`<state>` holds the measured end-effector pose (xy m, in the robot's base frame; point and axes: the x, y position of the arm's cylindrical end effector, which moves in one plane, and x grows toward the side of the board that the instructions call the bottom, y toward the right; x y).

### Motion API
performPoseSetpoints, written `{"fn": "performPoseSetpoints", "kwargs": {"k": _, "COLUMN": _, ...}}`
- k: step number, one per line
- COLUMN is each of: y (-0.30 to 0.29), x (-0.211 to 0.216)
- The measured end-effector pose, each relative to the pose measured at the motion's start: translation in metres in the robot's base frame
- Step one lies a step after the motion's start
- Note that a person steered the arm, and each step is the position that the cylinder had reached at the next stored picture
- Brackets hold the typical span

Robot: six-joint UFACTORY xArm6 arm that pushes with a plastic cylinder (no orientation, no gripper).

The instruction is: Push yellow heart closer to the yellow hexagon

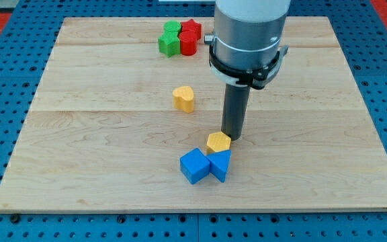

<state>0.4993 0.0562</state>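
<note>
The yellow heart (184,98) stands on the wooden board (99,134) a little above the view's middle. The yellow hexagon (218,142) lies below and to the right of it, touching the blue blocks. My tip (232,136) is down at the board right beside the hexagon's upper right edge, touching or nearly touching it. The tip is to the right of and below the heart, with a clear gap between them.
A blue cube (194,166) and a blue triangular block (220,164) sit just below the hexagon. At the view's top, two green blocks (170,40) and two red blocks (189,37) form a tight cluster. The arm's grey body (247,33) hangs over the upper right.
</note>
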Motion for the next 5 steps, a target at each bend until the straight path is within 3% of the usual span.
{"fn": "performPoseSetpoints", "kwargs": {"k": 1, "y": 0.047, "x": -0.038}}
{"fn": "performPoseSetpoints", "kwargs": {"k": 2, "y": 0.042, "x": -0.114}}
{"fn": "performPoseSetpoints", "kwargs": {"k": 3, "y": -0.012, "x": -0.150}}
{"fn": "performPoseSetpoints", "kwargs": {"k": 4, "y": -0.082, "x": -0.155}}
{"fn": "performPoseSetpoints", "kwargs": {"k": 5, "y": -0.114, "x": -0.134}}
